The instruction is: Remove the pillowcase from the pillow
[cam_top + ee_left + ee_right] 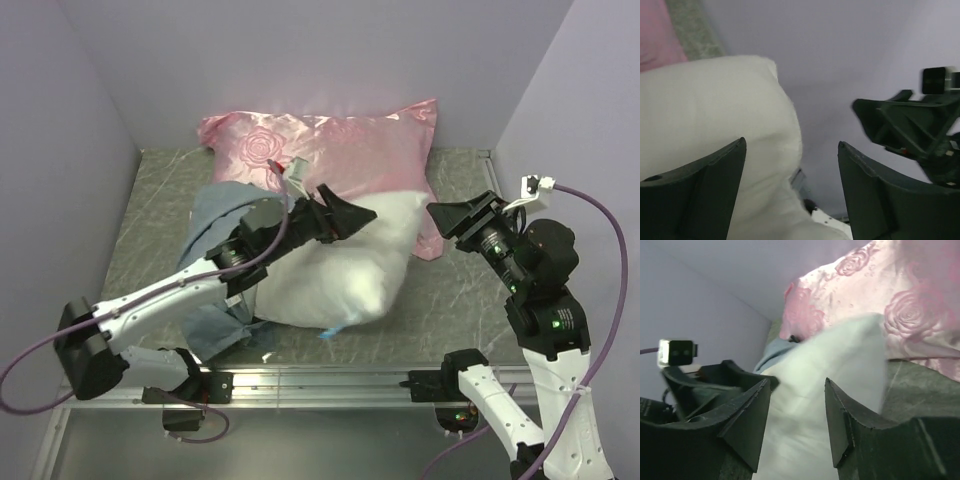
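We find the worktop (160, 215) carrying three soft items. The pink pillow (330, 145) lies along the back wall. It is no part of the task and sits behind the work.

The pillow (350, 270) lies in the middle, plump and white, its far edge overlapping the pink pillow. Most of its surface is bare.

The pillowcase (215, 215) is bunched at the pillow's left end, blue-grey face up, and passes under the left arm to the near edge. We cannot tell whether the pillow's left end sits inside it, because the arm and the folds cover that junction. We judge the removal to be largely done, with the last separation unconfirmed.

The left hand (345, 215) hangs over the pillow's far left part, fingers spread and gripping nothing. In the left wrist view the white surface lies behind one finger; contact cannot be confirmed. We judge it placed to press or pin the pillow, or to withdraw from it.

The right hand (447, 218) sits just beside the pillow's far right corner, pointing at it, fingers apart and empty. We judge it to have just let go of that corner, with the fingers still opening.

A small pale tag (330, 333) shows at the pillow's near edge.
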Robot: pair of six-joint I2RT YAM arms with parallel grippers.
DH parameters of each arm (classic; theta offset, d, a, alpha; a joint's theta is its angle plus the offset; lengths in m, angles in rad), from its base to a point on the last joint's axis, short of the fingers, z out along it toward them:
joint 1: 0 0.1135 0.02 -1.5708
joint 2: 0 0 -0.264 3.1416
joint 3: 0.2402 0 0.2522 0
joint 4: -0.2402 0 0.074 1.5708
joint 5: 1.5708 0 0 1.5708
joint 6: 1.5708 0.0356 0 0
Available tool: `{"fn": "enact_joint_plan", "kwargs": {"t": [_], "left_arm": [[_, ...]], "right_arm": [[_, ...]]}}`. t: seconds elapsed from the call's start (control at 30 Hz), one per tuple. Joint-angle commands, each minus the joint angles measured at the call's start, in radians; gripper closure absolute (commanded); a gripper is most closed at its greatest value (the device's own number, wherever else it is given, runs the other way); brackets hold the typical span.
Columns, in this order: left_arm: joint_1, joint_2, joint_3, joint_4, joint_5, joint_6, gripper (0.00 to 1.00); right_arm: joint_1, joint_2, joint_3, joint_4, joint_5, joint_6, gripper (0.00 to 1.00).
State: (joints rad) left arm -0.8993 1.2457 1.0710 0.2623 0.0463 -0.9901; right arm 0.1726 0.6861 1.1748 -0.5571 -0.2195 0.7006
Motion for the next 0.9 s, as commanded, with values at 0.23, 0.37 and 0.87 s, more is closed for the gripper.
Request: {"fn": "enact_joint_plan", "kwargs": {"t": [0.23,0.37,0.87], "left_arm": [[0.016,0.044,0.13,-0.141,-0.098,0.162,0.16],[0.017,-0.035,0.178,-0.369,-0.338,0.162,0.16],[0.28,-0.35,-0.029,-0.923,-0.464,0.166,0.13]], "right_arm": [[0.008,0.009,-0.093,-0.076,0.039,-0.07,0.41],[0.019,-0.008,-0.204,-0.06,0.025,-0.079,0.41],[0.197,-0.076,-0.458,-0.053,0.184,-0.09,0.37]]}}
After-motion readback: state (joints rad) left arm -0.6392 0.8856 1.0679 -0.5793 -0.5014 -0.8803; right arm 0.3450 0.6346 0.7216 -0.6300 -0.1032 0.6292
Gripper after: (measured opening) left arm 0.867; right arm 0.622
